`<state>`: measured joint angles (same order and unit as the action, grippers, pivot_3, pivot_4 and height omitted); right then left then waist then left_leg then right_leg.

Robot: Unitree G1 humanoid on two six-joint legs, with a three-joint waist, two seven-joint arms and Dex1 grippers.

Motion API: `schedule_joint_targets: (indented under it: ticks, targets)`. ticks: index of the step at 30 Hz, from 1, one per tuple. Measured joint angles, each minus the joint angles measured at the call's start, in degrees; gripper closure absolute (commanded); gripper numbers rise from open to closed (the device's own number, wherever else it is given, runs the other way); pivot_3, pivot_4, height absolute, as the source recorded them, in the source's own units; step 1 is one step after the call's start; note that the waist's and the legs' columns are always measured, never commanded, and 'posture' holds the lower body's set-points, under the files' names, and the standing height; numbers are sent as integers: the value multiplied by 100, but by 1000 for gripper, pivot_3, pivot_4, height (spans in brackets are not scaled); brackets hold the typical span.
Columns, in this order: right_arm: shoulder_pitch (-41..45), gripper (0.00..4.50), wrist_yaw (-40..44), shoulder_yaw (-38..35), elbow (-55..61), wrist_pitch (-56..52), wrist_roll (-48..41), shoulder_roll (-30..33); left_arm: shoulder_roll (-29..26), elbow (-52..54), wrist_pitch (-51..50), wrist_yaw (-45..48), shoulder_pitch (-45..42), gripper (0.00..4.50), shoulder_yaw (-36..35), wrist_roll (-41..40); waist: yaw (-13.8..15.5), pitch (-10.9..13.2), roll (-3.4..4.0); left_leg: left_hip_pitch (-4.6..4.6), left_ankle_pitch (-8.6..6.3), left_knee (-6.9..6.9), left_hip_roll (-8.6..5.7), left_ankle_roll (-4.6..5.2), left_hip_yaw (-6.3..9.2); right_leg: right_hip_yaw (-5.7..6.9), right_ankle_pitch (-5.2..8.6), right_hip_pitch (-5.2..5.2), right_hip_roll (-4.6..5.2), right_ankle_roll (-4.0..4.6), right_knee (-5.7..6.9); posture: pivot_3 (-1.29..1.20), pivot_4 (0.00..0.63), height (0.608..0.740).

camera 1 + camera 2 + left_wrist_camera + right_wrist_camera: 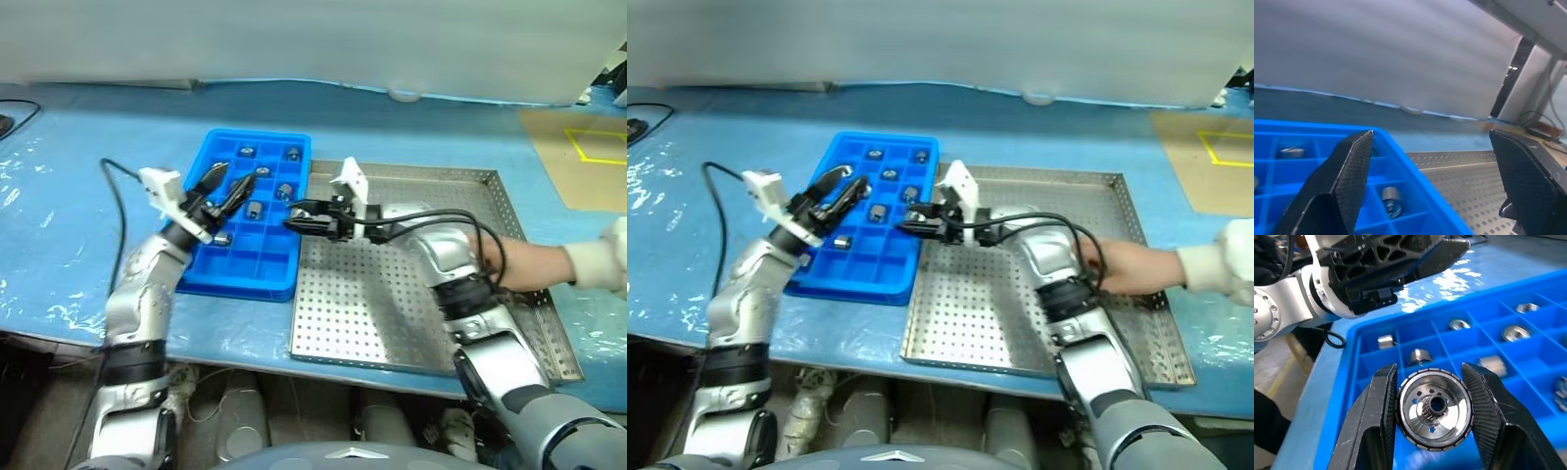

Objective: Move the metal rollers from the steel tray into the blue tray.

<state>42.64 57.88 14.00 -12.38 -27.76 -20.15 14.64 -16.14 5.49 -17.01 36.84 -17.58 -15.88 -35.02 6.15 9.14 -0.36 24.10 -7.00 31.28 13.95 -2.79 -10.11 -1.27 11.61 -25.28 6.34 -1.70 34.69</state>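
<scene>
Over the blue tray point(250, 211), a bright plastic grid of square compartments on the blue-covered table point(78, 196), my left gripper point(235, 186) hangs with its black fingers spread apart and empty. My right gripper point(294, 217) reaches across from the steel tray point(392, 313), whose perforated floor and low rim gleam silver; its tips sit at the blue tray's near-right edge. A person's hand point(534, 264) rests on the steel tray behind my right forearm.

Left wrist view: my two textured fingers point(1347, 171) stand wide, framing a metal roller point(1392, 200) in one compartment; others are cut off.

Right wrist view: my fingers clamp a metal roller point(1434, 409), round, knurled at the rim, with a toothed hollow centre. This detail is too small to make out from the head.
</scene>
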Motion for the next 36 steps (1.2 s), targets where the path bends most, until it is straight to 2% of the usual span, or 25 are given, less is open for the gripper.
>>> schedule_joint_targets:
  ticks: [5,11,16,21,26,34,36]
  targets:
    - [284,2837,355,313,-614,407,274,-341,-496,594,-100,-94,747,484,-399,-103,197,1,-2,1,9,-10,4,-15,15,17,4,3,-1,3,3,399,150,740]
    - [445,2837,487,800,-1276,987,814,-868,-574,1148,-123,-270,1292,484,-490,-182,425,1,-2,4,12,-13,5,-21,31,27,4,7,-1,3,6,453,150,740]
    - [531,2837,508,914,-1841,1350,1143,-946,-749,1505,-226,-225,1713,484,-403,-190,599,1,-2,13,13,-15,4,-24,46,36,5,7,-3,3,6,465,150,740]
    - [548,2837,486,911,-2060,1635,1395,-903,-1706,1645,-516,420,2207,484,-233,-167,619,1,-2,11,16,-18,4,-30,55,38,6,6,-7,3,9,439,150,740]
    - [548,2837,421,911,-2061,1740,1607,-863,-2004,1775,-690,865,2219,484,-78,-242,619,1,-1,8,18,-18,2,-32,58,36,6,8,-7,4,15,429,150,740]
    - [493,190,277,751,-1944,1726,1701,-772,-2030,1787,-783,1055,1738,484,684,-52,593,-1,-1,2,20,-15,-3,-37,64,33,5,16,-6,4,19,290,150,740]
    - [368,190,223,622,-1734,1640,1640,-690,-1946,1600,-795,1153,1417,484,922,-16,580,-1,0,2,24,-14,-3,-42,63,33,4,17,-8,4,20,212,150,740]
